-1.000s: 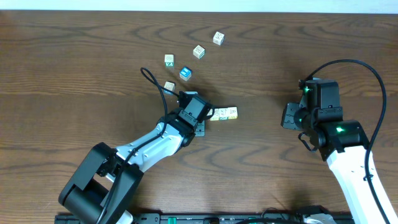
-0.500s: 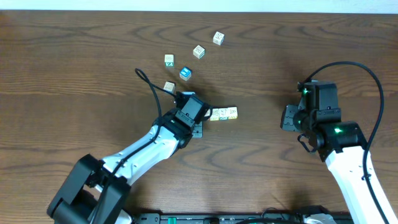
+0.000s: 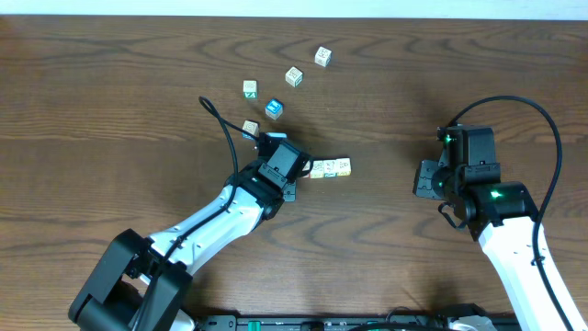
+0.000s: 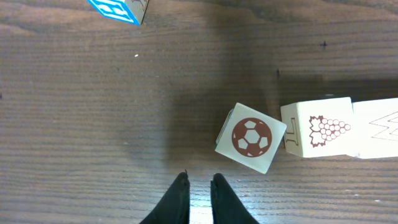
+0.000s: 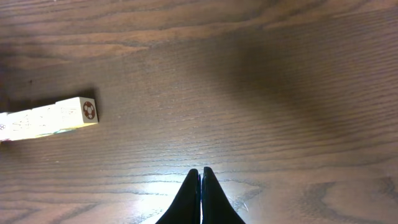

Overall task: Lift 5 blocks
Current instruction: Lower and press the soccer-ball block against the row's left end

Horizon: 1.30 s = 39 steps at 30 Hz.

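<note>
Overhead, a dark brown wooden worktop [image 3: 413, 83] carries a scatter of small picture cubes. Three lie in an arc toward the far edge: a cream-white cube with a green print [image 3: 250, 88], a cream-white cube in the middle of the arc [image 3: 293, 76] and a cream-white cube at the arc's right end [image 3: 322, 56]. A bright blue-topped cube [image 3: 274, 108] sits just below them. Another small cream cube [image 3: 250, 128] lies beside the left arm's black cable [image 3: 225, 138]. A short row of cream-white cubes [image 3: 333, 167] lies near the middle of the worktop, just ahead of the left arm.

From the left wrist, the left end effector [image 4: 198, 186] has its black fingertips drawn almost together, with a thin slit between them and nothing in it. It stands over bare wood. Just beside it lies a cream-white cube with a red football print [image 4: 252, 137], turned askew. One corner of this cube is against a cream-white cube printed with red grapes [image 4: 320, 129]. The grape cube abuts a pale cube with a faint outline print [image 4: 379, 127], which is cut by the frame edge.

From the right wrist, the right end effector [image 5: 200, 177] is clenched tip to tip and empty. It is well apart from the row, whose end cube shows a red ring [image 5: 89, 109].
</note>
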Each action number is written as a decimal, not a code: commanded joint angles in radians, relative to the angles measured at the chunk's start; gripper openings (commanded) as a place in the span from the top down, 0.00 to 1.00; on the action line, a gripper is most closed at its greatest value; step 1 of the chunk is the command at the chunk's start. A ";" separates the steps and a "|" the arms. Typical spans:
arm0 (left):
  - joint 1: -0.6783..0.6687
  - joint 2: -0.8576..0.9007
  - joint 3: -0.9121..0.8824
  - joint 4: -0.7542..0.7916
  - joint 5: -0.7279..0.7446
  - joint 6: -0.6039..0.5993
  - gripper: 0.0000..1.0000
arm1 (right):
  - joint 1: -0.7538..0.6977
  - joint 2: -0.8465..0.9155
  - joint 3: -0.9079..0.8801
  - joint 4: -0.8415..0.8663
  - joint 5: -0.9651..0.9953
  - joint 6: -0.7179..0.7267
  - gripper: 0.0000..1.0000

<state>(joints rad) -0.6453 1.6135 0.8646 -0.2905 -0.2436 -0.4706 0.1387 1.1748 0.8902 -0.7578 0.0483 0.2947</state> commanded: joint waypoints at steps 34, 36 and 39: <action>-0.001 0.066 0.021 0.098 0.079 0.001 0.93 | -0.008 -0.010 -0.006 0.034 0.006 -0.012 0.99; -0.001 0.066 0.021 0.098 0.080 0.001 0.93 | -0.008 -0.010 -0.006 0.034 0.006 -0.012 0.99; -0.001 0.066 0.021 0.091 0.084 0.002 0.93 | -0.008 -0.010 -0.006 0.033 0.007 -0.012 0.99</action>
<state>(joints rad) -0.6453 1.6672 0.8646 -0.1947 -0.1627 -0.4709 0.1387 1.1748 0.8894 -0.7277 0.0483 0.2947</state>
